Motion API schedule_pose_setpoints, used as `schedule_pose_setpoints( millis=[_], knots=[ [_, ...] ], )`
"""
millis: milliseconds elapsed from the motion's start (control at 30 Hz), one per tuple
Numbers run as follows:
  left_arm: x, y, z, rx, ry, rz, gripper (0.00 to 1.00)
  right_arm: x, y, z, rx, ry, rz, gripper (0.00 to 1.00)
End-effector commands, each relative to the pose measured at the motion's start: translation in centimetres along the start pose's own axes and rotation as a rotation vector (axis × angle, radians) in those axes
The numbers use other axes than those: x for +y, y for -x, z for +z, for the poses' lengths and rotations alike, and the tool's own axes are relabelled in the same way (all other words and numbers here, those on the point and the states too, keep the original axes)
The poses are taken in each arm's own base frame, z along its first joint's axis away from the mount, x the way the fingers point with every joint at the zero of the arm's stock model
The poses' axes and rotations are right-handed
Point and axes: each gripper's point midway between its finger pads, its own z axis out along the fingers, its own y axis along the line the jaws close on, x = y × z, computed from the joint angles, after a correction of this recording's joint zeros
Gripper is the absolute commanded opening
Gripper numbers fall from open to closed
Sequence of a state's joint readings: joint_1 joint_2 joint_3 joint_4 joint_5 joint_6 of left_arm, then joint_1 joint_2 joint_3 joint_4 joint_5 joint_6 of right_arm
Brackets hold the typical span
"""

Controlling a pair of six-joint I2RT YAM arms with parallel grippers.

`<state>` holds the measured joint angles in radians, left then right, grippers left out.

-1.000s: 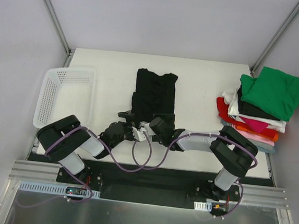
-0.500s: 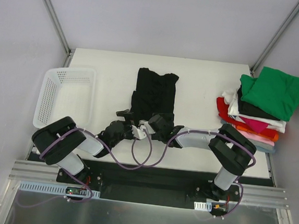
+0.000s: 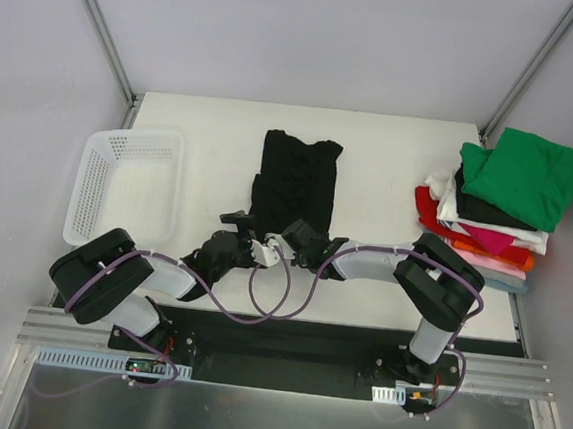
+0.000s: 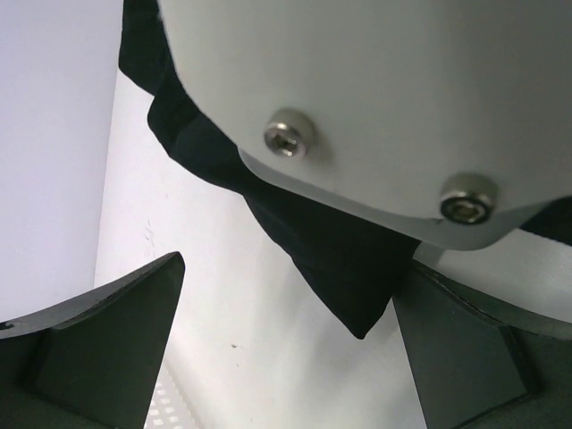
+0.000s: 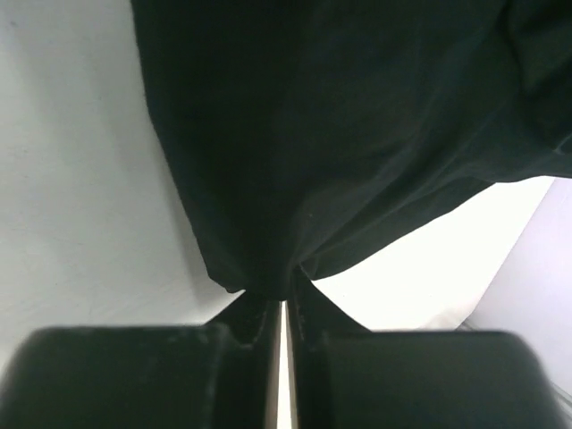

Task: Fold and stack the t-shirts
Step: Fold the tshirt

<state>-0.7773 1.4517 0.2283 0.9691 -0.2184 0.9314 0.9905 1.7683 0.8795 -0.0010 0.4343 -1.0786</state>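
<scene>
At centre of table [image 3: 402, 154]: black t-shirt [image 3: 295, 180] lying flat | right gripper [image 5: 284, 308] clamped on its near hem | left gripper [image 4: 286, 322] spread wide at other corner, nothing held | I read: fold grasp half set | next: left must close on corner

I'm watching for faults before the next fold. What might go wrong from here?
The right gripper pinches only the near edge of the black t-shirt, so it may slip. The left gripper is open, holding nothing; a one-sided pull could bunch the cloth. Both grippers sit very close, so they may knock together.
</scene>
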Motion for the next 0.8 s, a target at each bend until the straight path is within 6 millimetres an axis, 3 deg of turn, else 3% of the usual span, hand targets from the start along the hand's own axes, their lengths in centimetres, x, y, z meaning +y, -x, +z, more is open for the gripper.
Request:
schedule_pose_setpoints(
  millis=[0,167,300,467,767],
  knots=[
    [0.8,2.5,0.5,-0.062,-0.01,-0.064,0.98,0.8,2.4,-0.1,-0.073,0.057,0.037,0.01],
    [1.5,2.8,0.3,-0.053,-0.004,-0.062,0.97,0.6,2.1,-0.5,-0.065,0.06,0.042,0.01],
    [2.7,3.5,0.0,-0.048,0.002,-0.067,0.89,0.3,1.8,-1.4,-0.058,0.067,0.053,0.01],
    [5.0,5.0,-1.5,-0.079,0.035,-0.067,0.82,-0.3,1.5,-4.5,-0.064,0.078,0.07,0.01],
    [5.5,6.1,-3.6,-0.091,0.008,-0.042,0.68,0.0,1.9,-9.7,-0.108,0.112,0.097,0.01]
  ],
)
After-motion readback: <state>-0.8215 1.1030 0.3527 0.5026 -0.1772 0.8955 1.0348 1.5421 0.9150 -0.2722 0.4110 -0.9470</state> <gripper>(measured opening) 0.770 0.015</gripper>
